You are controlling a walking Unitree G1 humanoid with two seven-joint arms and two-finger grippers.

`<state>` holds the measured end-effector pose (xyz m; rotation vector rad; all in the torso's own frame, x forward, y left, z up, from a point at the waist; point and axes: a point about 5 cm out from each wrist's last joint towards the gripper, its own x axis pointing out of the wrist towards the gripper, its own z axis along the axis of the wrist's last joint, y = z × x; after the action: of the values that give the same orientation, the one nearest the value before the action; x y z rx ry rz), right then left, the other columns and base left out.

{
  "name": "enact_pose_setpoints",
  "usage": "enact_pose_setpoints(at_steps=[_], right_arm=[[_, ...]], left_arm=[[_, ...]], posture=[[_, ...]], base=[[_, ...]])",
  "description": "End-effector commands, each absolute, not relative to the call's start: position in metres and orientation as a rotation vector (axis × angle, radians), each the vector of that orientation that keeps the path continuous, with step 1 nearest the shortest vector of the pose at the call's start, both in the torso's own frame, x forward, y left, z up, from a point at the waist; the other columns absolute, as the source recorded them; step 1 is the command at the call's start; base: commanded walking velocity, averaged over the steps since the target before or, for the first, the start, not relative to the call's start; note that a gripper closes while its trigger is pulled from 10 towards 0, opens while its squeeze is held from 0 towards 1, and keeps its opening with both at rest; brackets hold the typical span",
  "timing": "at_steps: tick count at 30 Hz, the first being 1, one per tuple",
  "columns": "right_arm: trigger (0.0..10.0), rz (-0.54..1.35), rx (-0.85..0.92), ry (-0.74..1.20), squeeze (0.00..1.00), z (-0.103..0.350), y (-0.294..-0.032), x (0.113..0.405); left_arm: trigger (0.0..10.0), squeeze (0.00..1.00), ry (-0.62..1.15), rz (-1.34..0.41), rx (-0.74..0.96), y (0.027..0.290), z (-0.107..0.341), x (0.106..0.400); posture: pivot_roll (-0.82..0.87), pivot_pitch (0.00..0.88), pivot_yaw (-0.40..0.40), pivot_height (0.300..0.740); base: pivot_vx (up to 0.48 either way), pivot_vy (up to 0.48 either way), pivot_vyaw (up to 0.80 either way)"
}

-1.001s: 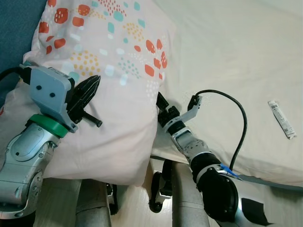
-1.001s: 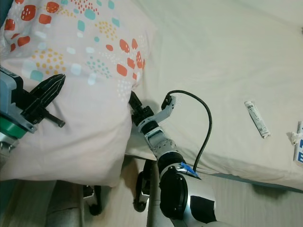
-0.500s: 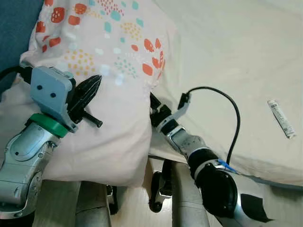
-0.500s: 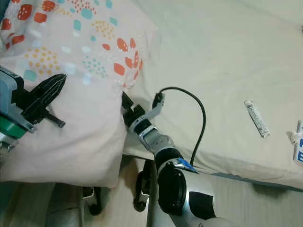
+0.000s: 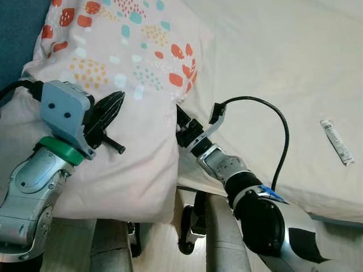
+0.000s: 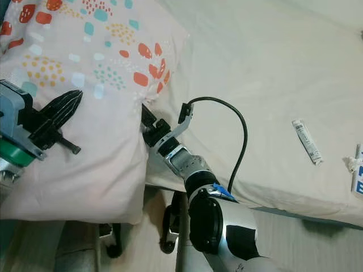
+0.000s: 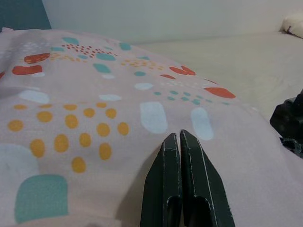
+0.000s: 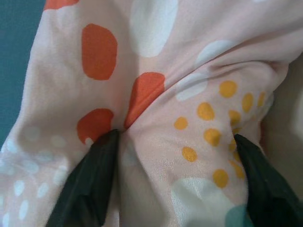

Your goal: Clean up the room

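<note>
1. Looking down through the left eye, here's the pillow (image 5: pixel 113 102) lying at the near left corner of the bed (image 5: pixel 272 62), its long axis running from the near bed edge away toward the far left. It's pale pink, dotted with orange, teal, yellow and white marks. The left gripper (image 5: pixel 110 110) rests on top of it, fingers pressed together on nothing. The right gripper (image 5: pixel 180 126) is tucked against the pillow's right edge. Open sheet stretches to the right, with a small tube (image 5: pixel 337 141) well apart.

2. Right eye: the pillow's near edge overhangs the mattress, floor (image 6: pixel 142 249) below. A black cable (image 6: pixel 227 136) loops over the right arm.

3. Left wrist view: both fingers (image 7: pixel 168 189) touch, closed flat above the spotted fabric, bare sheet beyond.

4. Right wrist view: the two fingers (image 8: pixel 90 184) are spread wide, with a bunched fold of pillow fabric between them, touching the cloth on both sides.
</note>
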<state>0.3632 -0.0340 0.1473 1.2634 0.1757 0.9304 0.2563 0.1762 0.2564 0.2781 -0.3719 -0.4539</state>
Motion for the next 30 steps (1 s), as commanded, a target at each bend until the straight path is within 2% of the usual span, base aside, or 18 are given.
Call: enact_pose_setpoints(at_steps=[1,23,30], right_arm=[[0.0,0.963,1.270,0.197,0.00,0.143,-0.030,0.359],[0.0,0.908,1.295,0.191,0.00,0.137,-0.040,0.360],[0.0,0.810,1.263,0.159,0.00,0.136,-0.048,0.365]], left_arm=[[10.0,0.00,-0.352,-0.479,0.273,0.172,0.251,0.256],[10.0,0.00,-0.346,-0.488,0.269,0.171,0.250,0.255],[10.0,0.00,-0.344,-0.486,0.272,0.172,0.250,0.256]], posture=[[0.28,0.338,-0.113,0.608],[0.28,0.345,-0.106,0.608],[0.27,0.352,-0.106,0.608]], base=[[0.000,0.000,0.00],[0.000,0.000,0.00],[0.000,0.000,0.00]])
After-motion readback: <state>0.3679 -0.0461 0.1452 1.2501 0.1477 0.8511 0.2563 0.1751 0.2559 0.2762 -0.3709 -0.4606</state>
